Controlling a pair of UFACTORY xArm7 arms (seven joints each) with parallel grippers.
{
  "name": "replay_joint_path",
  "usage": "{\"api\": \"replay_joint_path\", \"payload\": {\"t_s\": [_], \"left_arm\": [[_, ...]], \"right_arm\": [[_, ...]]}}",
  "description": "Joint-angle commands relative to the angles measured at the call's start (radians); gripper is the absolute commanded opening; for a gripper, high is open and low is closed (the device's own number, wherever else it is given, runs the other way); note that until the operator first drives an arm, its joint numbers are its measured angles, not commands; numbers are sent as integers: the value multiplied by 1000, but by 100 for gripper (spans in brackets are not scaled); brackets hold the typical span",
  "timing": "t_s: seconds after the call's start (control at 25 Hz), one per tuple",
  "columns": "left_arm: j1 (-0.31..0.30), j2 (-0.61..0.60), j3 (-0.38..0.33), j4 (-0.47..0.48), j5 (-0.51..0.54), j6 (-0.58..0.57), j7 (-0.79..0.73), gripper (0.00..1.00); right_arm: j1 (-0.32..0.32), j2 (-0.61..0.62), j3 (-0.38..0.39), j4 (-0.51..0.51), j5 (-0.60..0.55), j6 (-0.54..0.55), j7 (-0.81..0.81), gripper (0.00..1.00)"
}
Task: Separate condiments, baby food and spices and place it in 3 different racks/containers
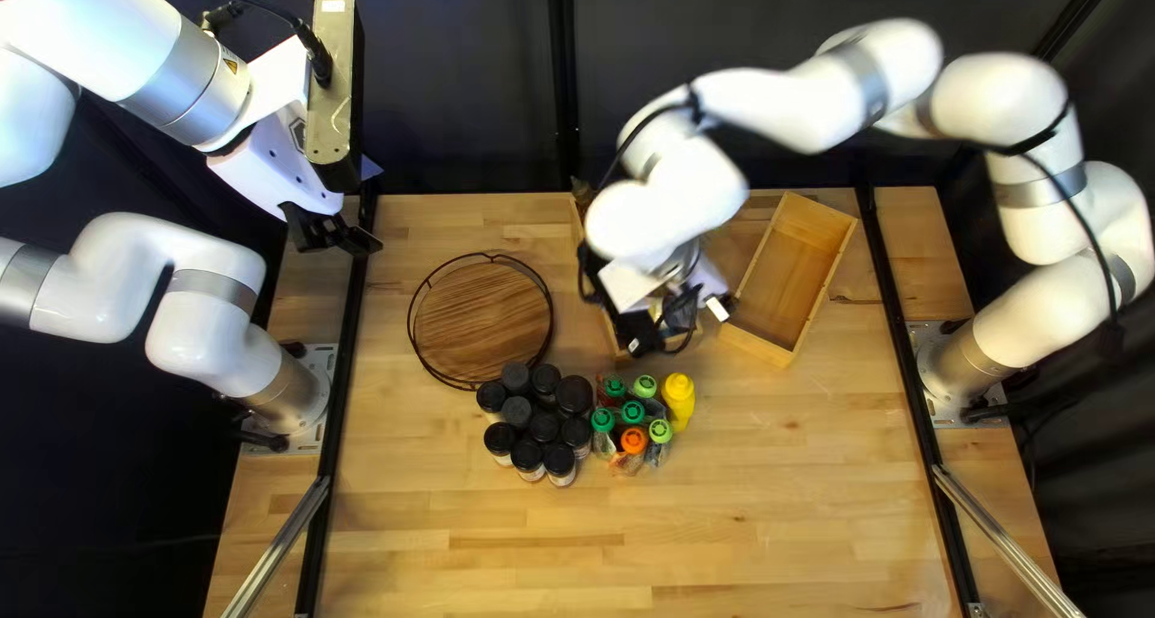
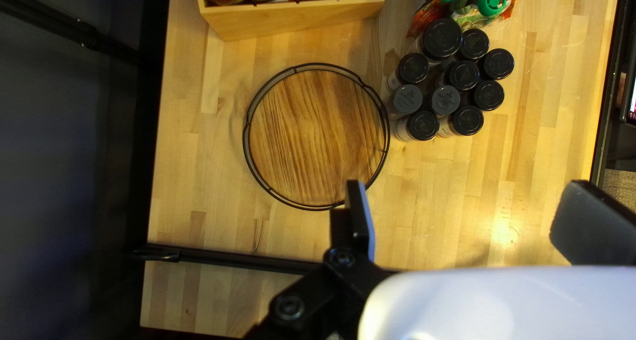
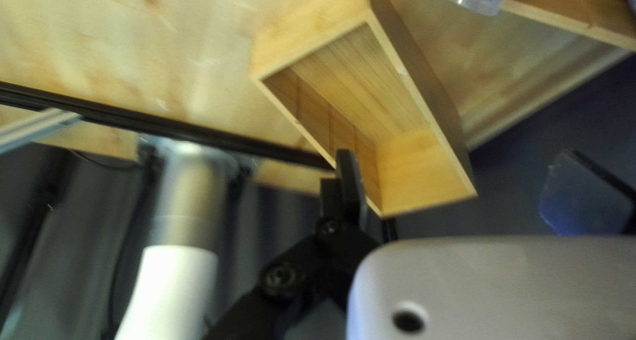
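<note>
Right gripper (image 3: 455, 171): fingers spread wide with nothing held, raised over the near part of the filled box in the top left view.
Filled box (image 2: 295, 21): partly hidden beneath the right arm in the top left view; bottles stand in it, so it looks like the condiment rack.
Yellow bottle (image 1: 679, 401): my likely next pick. It lies from the right gripper toward the table's near edge, just short of the filled box. Its long axis is vertical, nozzle up, so the fingers should come down over it and close across the body. The right gripper is clearly the nearer.
Capped pouches (image 1: 633, 414): packed just beside the bottle on its left in the top left view, so a finger must enter a tight gap there; its right side is free. A careless descent could topple a pouch.
Empty box (image 1: 788, 269): right of the filled box, long axis slanting; probably meant for the pouches.
Black-lidded jars (image 1: 543, 427): upright, tightly grouped left of the pouches; presumably the spices, unsorted.
Round rack (image 1: 484, 323): beyond the jars and left of the filled box, bare inside its wire rim, a likely home for them.
Left gripper (image 2: 465, 186): well apart from the bottle, fingers wide, empty.
</note>
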Motion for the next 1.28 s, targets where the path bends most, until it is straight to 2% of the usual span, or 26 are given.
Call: {"api": "replay_joint_path", "payload": {"t_s": [0.04,0.16,0.28,0.52,0.64,0.76,0.88,1.28], "left_arm": [[0,0,0,0,0,0,0,100],[0,0,0,0,0,0,0,100],[0,0,0,0,0,0,0,100],[0,0,0,0,0,0,0,100],[0,0,0,0,0,0,0,100],[0,0,0,0,0,0,0,100],[0,0,0,0,0,0,0,100],[0,0,0,0,0,0,0,100]], "right_arm": [[-160,-76,187,-176,28,-199,100,100],[-193,-98,225,-263,8,-313,177,100],[-203,-100,230,-335,-34,-407,227,100],[-184,-68,176,-402,-139,-524,283,100],[-152,-29,128,-426,-205,-582,332,100],[-115,8,81,-437,-252,-615,377,100],[-103,21,57,-449,-277,-633,401,100],[-51,7,-33,-455,-311,-689,419,100]]}}
